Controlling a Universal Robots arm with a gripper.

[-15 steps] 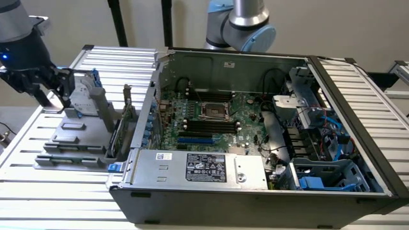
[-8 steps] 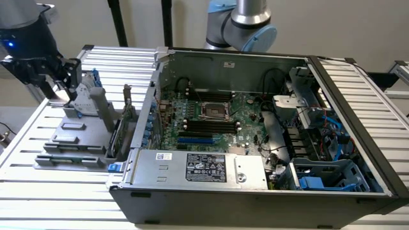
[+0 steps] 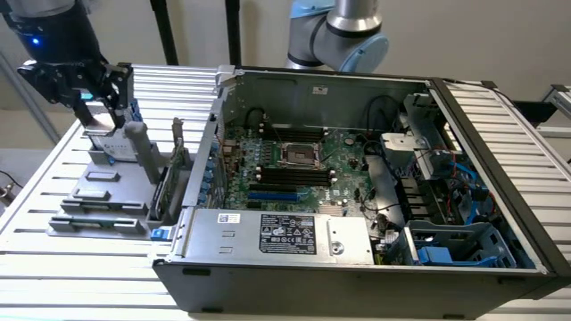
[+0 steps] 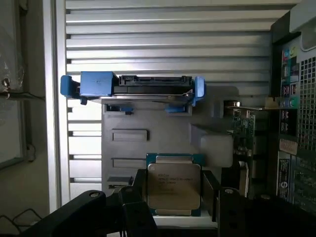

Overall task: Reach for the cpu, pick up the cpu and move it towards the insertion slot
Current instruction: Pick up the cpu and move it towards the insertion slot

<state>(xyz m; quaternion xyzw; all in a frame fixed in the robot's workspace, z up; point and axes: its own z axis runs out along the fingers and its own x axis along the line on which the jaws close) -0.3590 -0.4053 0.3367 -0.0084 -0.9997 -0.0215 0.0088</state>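
Note:
The cpu (image 4: 173, 185), a small square chip with a silvery top and a green rim, sits between the two dark fingers (image 4: 134, 203) of my gripper (image 4: 174, 197), which is shut on its edges. In the exterior view the gripper (image 3: 96, 115) hangs at the far left, raised above the grey holder plate (image 3: 98, 200), with the cpu (image 3: 98, 122) showing as a pale flat piece between its fingers. The insertion slot (image 3: 299, 155), a square socket with a shiny frame, lies on the green motherboard inside the open computer case, well off to the exterior view's right of the gripper.
An upright silver hard drive (image 4: 131, 86) with blue rails stands on the holder plate just beyond the gripper. Flat grey blocks (image 3: 100, 177) lie on the plate. The case wall (image 3: 214, 134) rises between plate and motherboard. Black memory slots (image 3: 290, 175) flank the socket.

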